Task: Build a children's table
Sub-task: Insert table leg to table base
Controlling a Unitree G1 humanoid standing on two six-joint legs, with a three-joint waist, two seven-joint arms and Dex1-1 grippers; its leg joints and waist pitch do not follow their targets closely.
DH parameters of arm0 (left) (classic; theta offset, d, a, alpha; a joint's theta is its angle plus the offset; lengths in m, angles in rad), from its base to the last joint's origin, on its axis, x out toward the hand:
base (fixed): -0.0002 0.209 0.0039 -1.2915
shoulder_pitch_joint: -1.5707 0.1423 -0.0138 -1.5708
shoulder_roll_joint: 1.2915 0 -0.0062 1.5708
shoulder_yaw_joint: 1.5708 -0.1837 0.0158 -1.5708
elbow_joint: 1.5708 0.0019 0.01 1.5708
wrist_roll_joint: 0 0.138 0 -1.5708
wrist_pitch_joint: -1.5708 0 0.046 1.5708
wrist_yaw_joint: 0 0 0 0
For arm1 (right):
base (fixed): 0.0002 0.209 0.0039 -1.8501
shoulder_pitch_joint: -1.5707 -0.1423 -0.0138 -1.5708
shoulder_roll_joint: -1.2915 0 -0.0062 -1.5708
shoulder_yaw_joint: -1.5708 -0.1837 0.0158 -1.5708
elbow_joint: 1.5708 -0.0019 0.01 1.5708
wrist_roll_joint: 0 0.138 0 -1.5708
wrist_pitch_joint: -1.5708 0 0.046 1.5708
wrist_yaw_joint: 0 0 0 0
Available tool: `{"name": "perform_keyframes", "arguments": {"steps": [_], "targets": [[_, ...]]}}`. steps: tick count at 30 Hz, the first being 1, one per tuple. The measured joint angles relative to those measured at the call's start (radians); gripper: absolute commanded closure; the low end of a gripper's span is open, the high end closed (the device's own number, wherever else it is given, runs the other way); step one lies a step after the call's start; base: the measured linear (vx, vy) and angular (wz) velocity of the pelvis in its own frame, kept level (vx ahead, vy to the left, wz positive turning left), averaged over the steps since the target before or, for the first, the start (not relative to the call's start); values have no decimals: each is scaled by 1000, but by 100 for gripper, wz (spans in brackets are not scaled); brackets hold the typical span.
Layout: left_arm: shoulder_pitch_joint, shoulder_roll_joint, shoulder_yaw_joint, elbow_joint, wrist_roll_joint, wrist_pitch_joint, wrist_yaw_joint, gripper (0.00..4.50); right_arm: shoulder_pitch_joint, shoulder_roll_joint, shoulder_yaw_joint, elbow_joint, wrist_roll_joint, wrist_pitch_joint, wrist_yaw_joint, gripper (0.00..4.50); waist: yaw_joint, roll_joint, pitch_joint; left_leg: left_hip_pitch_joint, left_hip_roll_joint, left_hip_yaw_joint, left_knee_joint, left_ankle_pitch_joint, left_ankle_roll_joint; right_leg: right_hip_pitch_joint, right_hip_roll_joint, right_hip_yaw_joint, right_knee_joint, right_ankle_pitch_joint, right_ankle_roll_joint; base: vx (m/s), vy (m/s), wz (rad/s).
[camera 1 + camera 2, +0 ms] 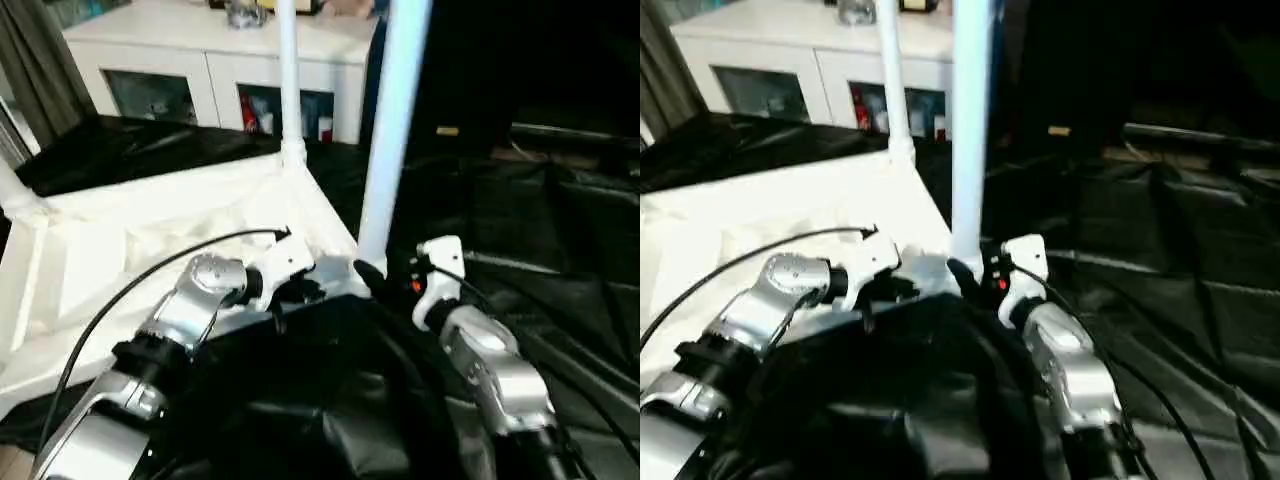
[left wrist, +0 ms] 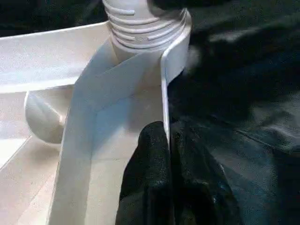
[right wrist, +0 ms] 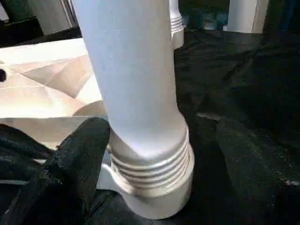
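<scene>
1. The left hand is closed, its black fingers pinching the rim of the children's table near a corner, probably to steady the upturned top.
2. The right hand stands wide around the base of the near leg, one finger against its threaded end, seemingly to seat or turn it in the corner socket.
3. The table lies underside up on a black-covered surface, which leaves the sockets facing upward.
4. Count: three legs stand upright, the near one, a far leg and a third that shows in part at the far left. Behind stands one white cabinet.
</scene>
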Motion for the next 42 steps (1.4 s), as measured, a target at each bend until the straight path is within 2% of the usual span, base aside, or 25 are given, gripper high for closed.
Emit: {"name": "perform_keyframes", "arguments": {"steps": [6, 12, 16, 22, 27, 42], "targets": [[11, 16, -10, 0, 0, -37, -23, 450, 41, -18, -4, -82, 33, 50, 22, 55, -2, 0, 0, 1, 2, 5, -8, 6, 2, 1, -1, 0, -7, 10, -2, 0, 0, 0], [23, 32, -10, -2, -1, -75, -34, 450, 108, -67, 14, -169, -5, 56, 14, 55, -4, -1, -1, 0, 2, 6, -9, 6, 1, 1, -1, 0, -8, 10, -1, 0, 0, 0], [23, 41, -10, -2, -1, -81, -35, 450, 150, -87, 26, -174, -37, 54, 1, 55, -8, -1, -1, 0, 3, 7, -9, 6, 1, 0, -1, 0, -8, 9, 0, 0, 0, 0], [23, 38, -10, 0, 5, -94, -29, 450, 151, -88, 55, -172, -82, 53, -26, 55, -12, 0, 0, -1, 3, 10, -10, 6, 2, -1, -3, 0, -8, 9, 0, 0, 0, 0], [23, 28, -11, 2, 5, -95, -26, 450, 151, -104, 84, -181, -64, 101, 26, 55, -13, 0, 0, -1, 2, 16, -11, 6, 2, 0, -9, -1, -8, 7, 2, 0, 0, 0], [23, 26, -11, 2, 5, -96, -27, 450, 151, -104, 87, -182, -53, 110, 31, 55, -13, 0, 0, -2, 2, 18, -12, 6, 2, 0, -11, -2, -9, 4, 8, 0, 0, 0]]}}
